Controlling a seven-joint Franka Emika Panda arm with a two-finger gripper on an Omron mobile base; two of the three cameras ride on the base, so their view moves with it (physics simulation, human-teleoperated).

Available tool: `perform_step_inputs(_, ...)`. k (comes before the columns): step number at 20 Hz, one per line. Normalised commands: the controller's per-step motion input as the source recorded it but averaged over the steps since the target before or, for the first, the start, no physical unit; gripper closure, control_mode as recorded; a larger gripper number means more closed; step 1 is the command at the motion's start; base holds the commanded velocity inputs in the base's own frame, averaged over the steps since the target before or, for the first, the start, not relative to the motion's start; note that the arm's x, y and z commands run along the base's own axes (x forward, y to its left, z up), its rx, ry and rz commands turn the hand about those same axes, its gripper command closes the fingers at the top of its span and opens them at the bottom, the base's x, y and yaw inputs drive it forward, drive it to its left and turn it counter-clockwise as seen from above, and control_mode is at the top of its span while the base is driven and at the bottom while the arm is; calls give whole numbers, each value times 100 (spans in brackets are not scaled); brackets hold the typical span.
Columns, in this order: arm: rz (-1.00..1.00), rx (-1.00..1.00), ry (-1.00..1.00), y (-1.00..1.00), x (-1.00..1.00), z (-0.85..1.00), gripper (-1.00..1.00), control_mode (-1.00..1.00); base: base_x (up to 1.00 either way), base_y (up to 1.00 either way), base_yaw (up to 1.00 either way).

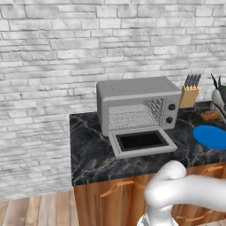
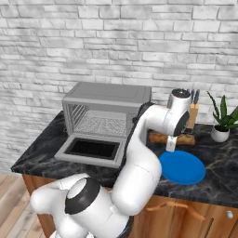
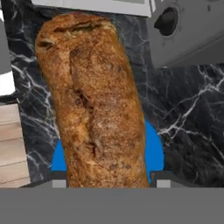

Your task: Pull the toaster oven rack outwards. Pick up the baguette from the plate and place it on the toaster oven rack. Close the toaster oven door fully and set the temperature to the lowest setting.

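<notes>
The toaster oven (image 1: 139,106) sits on the dark bench (image 1: 90,150), and all places here are told from it. The toaster oven door (image 1: 142,142) hangs open and lies flat in front of the oven. The toaster oven rack (image 1: 132,117) looks as if it is inside the oven, not pulled far out, but it is hard to be sure from here. The blue plate (image 2: 183,168) lies on the bench to the right of the oven, and it has no bread on it now. The baguette (image 3: 94,105) is up in the air, above the plate and just to the right of the oven, close to the knobs. The gripper (image 2: 171,145) is closed near the middle of the baguette, with a finger on each side. So the picking up looks done. The bread still has to go onto the rack. After that the door has to be shut and the heat knob turned to the lowest spot.
</notes>
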Motion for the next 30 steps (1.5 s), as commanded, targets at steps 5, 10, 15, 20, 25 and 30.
perform_step_inputs(5, -3, -3, -12, 99, -14, 35, 100, -100, 0, 0, 0)
perform_step_inputs(10, -2, -4, -17, 100, 0, 2, 100, -100, 0, 0, 0)
perform_step_inputs(15, 0, -1, -11, 90, 0, 1, 100, -100, 0, 0, 0)
perform_step_inputs(20, 0, 0, -1, 71, 0, 16, 100, -100, 0, 0, 0)
perform_step_inputs(25, 0, 0, 0, 58, 0, 21, 100, -100, 0, 0, 0)
perform_step_inputs(30, 0, 0, -1, 38, 5, 0, 100, -100, 0, 0, 0)
